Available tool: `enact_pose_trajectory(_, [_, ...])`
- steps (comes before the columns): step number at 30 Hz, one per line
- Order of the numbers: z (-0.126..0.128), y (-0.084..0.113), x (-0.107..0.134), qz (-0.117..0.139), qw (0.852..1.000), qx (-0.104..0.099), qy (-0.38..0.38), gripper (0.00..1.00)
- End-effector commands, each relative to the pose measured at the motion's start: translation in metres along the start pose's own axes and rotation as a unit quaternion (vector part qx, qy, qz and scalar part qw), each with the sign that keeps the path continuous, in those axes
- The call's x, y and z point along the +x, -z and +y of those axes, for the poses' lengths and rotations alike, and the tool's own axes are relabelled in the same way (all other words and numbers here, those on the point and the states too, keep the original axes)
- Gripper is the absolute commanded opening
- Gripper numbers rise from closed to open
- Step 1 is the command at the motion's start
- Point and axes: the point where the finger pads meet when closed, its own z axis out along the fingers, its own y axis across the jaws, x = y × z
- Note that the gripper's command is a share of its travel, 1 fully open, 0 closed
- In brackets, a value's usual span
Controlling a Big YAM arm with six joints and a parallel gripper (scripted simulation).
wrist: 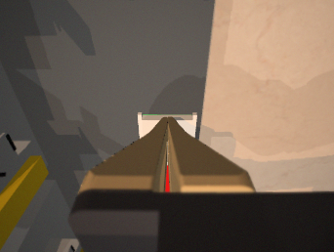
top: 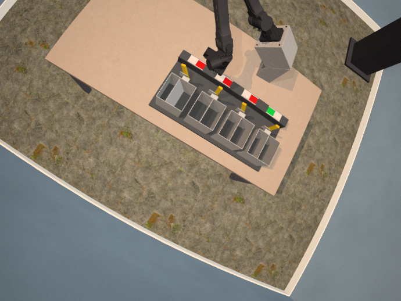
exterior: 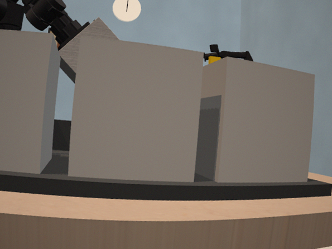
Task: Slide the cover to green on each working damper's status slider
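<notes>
- The pincer (top: 221, 71) (wrist: 167, 125) is clenched on nothing; its smooth, tan fingers taper to points.
- Directly ahead of its tips in the wrist view lies a slider's flat white cover (wrist: 148, 128), with red between the fingers; contact I cannot tell.
- Past the tips, a thin green line edges that cover.
- To the pincer's left in the wrist view stands a yellow bar-shaped lever (wrist: 21, 188).
- Beyond the pincer from the arm's base, four matte grey, open-topped box dampers (top: 198, 120) (exterior: 136, 113) stand upright.
- Under the pincer's area spreads the faintly veined, pinkish-tan table (top: 129, 81) (exterior: 149, 210) (wrist: 273, 54).
</notes>
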Motion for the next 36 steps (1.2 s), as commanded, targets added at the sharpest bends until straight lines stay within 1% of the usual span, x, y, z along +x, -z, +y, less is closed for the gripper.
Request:
enact_pose_trajectory(1, [-0.001, -0.005, 0.000, -0.001, 1.000, 0.003, -0.004, 0.00])
enact_pose_trajectory(11, [0.001, -0.006, 0.000, 0.000, 1.000, 0.001, -0.001, 0.00])
enact_pose_trajectory(13, [-0.001, -0.009, -0.001, -0.001, 1.000, 0.004, -0.001, 0.00])
enact_pose_trajectory(18, [0.001, -0.011, 0.000, -0.001, 1.000, 0.001, 0.000, 0.00])
enact_pose_trajectory(23, [-0.001, -0.016, -0.001, -0.001, 1.000, 0.003, -0.001, 0.00])
enact_pose_trajectory(36, [0.000, -0.022, 0.000, 0.000, 1.000, 0.002, 0.001, 0.00])
